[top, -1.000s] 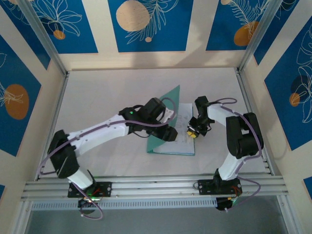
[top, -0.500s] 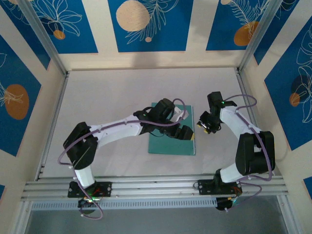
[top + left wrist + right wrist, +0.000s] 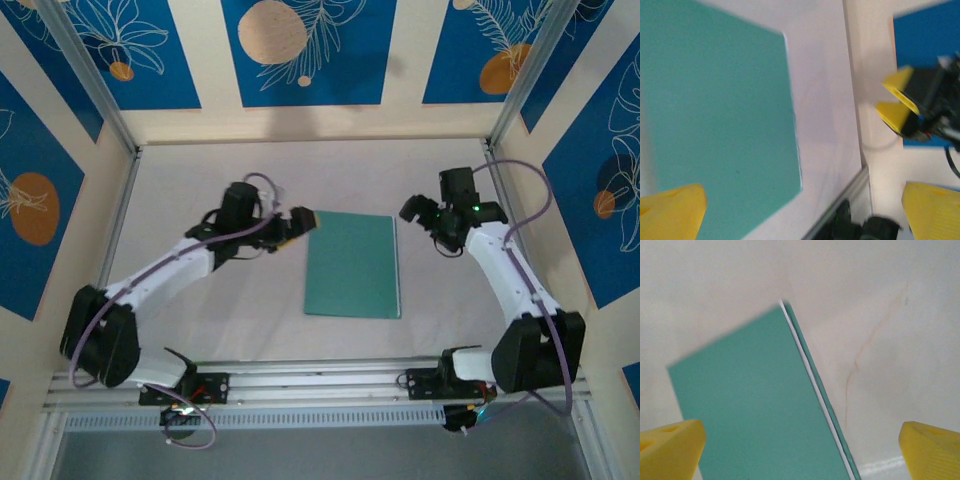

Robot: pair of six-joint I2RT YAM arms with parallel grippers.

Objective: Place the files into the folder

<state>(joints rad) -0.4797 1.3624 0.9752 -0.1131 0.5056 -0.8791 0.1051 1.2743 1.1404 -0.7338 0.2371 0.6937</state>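
A flat teal-green card folder (image 3: 352,265) lies closed at the middle of the pale tabletop (image 3: 220,300), its long sides running from 12 to 6 o'clock. It rests flat, with both covers together. From the right wrist camera, a thin white line of paper, the files (image 3: 815,385), shows sandwiched between the upper and lower covers along one edge. They sit inside the folder, with only that sliver peeking out.

The left gripper (image 3: 301,222) hangs at about 10 o'clock from the folder's centre, just beside the far left corner, with its yellow fingertips pointing toward the folder. Its jaws are spread wide and released, gripping nothing. In its own wrist view the two yellow pads sit at opposite bottom corners, with the green cover and bare tabletop between them.

The right gripper (image 3: 418,210) is at about 2 o'clock from the folder, near the far right corner but apart from it. It too is released, with its yellow pads far apart and holding nothing.

Both arms bend out to their own sides from a metal rail (image 3: 320,380) at 6 o'clock. Blue wall panels (image 3: 300,50) with white leaf drawings and orange circles surround the tabletop.
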